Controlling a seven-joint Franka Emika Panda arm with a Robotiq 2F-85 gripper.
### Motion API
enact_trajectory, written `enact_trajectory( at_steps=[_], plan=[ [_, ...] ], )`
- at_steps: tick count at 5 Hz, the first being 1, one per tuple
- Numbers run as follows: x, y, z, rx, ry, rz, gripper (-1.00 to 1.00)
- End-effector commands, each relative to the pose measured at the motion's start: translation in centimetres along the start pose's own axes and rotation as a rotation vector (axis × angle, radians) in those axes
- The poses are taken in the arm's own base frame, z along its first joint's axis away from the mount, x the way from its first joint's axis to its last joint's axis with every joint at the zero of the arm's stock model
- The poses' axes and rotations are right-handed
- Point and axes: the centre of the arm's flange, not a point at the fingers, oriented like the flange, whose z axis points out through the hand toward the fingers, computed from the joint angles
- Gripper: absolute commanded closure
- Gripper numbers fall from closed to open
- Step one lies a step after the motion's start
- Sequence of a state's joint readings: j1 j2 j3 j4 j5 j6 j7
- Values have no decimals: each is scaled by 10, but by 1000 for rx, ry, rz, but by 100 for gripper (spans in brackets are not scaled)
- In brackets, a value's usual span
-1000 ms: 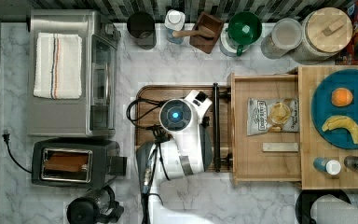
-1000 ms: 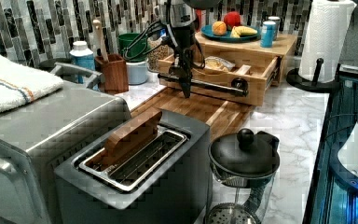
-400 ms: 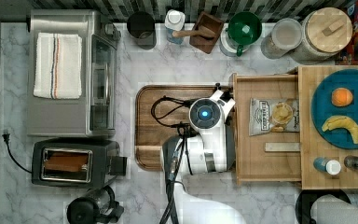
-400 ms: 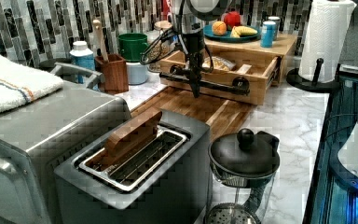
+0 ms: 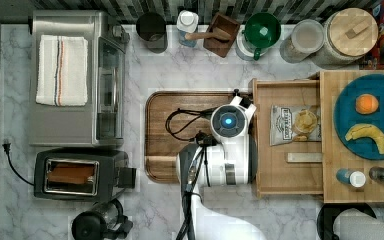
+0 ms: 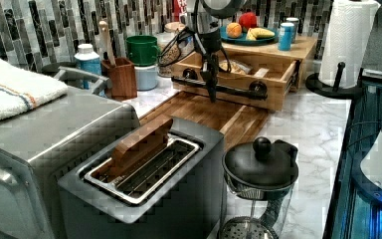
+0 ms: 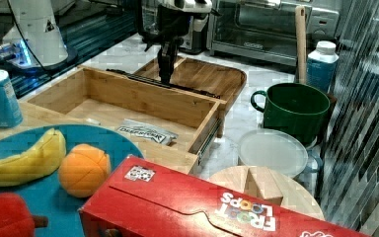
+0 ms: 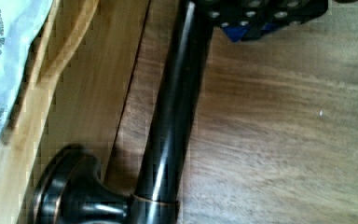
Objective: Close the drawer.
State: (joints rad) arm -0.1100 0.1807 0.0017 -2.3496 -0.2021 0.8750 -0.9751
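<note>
Moved since earlier: both the hand (image 6: pixel 211 94) and the drawer (image 5: pixel 287 172) have travelled toward the top view's right; the drawer has slid part of the way under the light wood top (image 5: pixel 330 185), and less of the brown board (image 5: pixel 162 150) is covered by the arm.
Drawer now: partly open still, at the right end of the table (image 5: pixel 180 70) in the top view, a snack packet (image 5: pixel 295 125) lying inside.
Handle: the dark bar handle (image 8: pixel 172 126) runs along the drawer's front, its long axis across the push direction, from the table's back edge toward its front edge.
Hand: it hangs fingers down, just on the board side of the bar, around the bar's middle in the left view; touching or a hair apart, I cannot tell.
Finger state: pressed together.
Key relation: the drawer lies from the hand toward the top view's right, so the push likely goes square to the bar, that way.
Progress: only a small part of the way shut, by my judgement.
</note>
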Motion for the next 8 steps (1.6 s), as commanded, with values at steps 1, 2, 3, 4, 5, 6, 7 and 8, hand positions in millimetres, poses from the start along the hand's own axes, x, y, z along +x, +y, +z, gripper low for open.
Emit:
enact_trajectory(
  at_steps=[1, 2, 3, 4, 5, 6, 7, 8],
  plan=[
    [-20, 152, -29, -55, 158, 130, 100],
    [-30, 171, -28, -73, 168, 209, 100],
    [-41, 196, -36, -122, 154, 214, 100],
    [-53, 227, -41, -161, 140, 185, 100],
    [-58, 254, -39, -190, 144, 150, 100],
    [-61, 277, -34, -210, 162, 109, 100],
    [-64, 276, -36, -244, 171, 125, 100],
    [-63, 269, -42, -244, 135, 151, 100]
  ],
)
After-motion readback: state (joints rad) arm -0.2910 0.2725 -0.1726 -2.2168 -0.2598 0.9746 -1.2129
